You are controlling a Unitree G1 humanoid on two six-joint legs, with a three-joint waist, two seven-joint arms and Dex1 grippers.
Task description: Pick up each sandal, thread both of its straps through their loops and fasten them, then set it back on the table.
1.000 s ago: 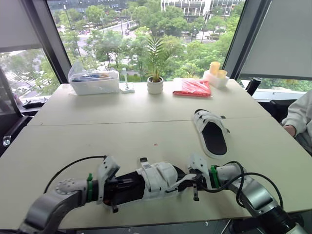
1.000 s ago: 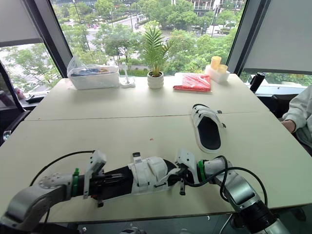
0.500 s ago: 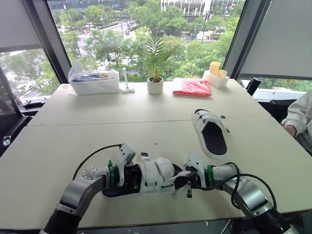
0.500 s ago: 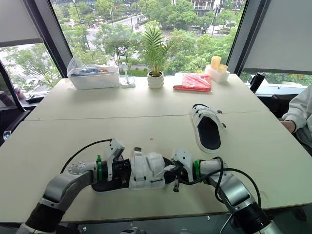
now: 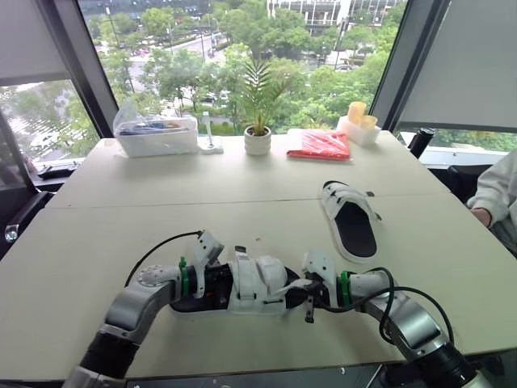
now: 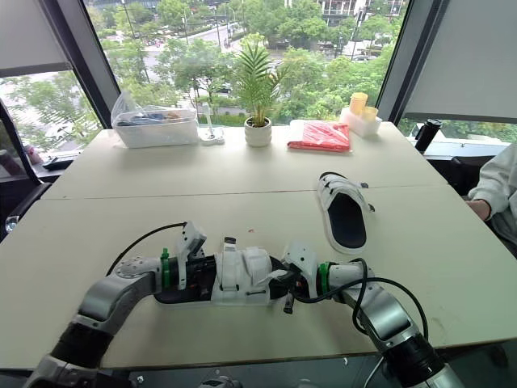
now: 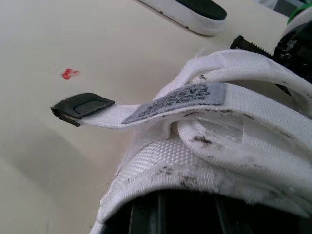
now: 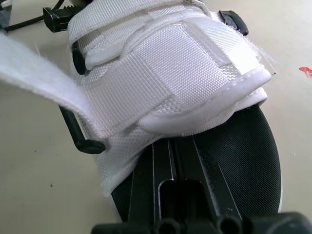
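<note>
Where the two arms meet near the front edge of the table (image 5: 121, 210), the left pincer (image 5: 216, 284) sits at one end of the near sandal (image 5: 257, 283) and the right pincer (image 5: 307, 293) at the other. Both are pressed close against it; the right one is shut, but the left is in so close that I cannot tell whether it is clamped or apart. The sandal lies lengthwise between them, low over the tabletop, and whether its sole rests on the surface is hard to make out. In the right wrist view one broad white strap (image 8: 146, 83) is folded across the upper, a black loop (image 8: 83, 139) pokes out at the side, and a second, loose strap (image 8: 34, 68) runs blurred past the camera. In the left wrist view a strap end with a black tab (image 7: 82, 106) and a grey label (image 7: 175, 100) sticks out sideways over the table. A small red speck (image 5: 258, 238) marks the table just beyond the sandal, and a black cable (image 5: 161, 246) arches over each forearm. There are two sandals in all. The second sandal (image 5: 352, 221) lies well apart, farther back on the right, with two straps across its far end. Along the window edge stand one clear bag (image 5: 156, 133) whose contents are hard to read, one small white stand (image 5: 210, 139), one potted plant (image 5: 257, 139), one red packet (image 5: 320, 145) and two yellow cups (image 5: 357, 117). A person's pale sleeve (image 5: 497, 190) is cut off by the right edge.
</note>
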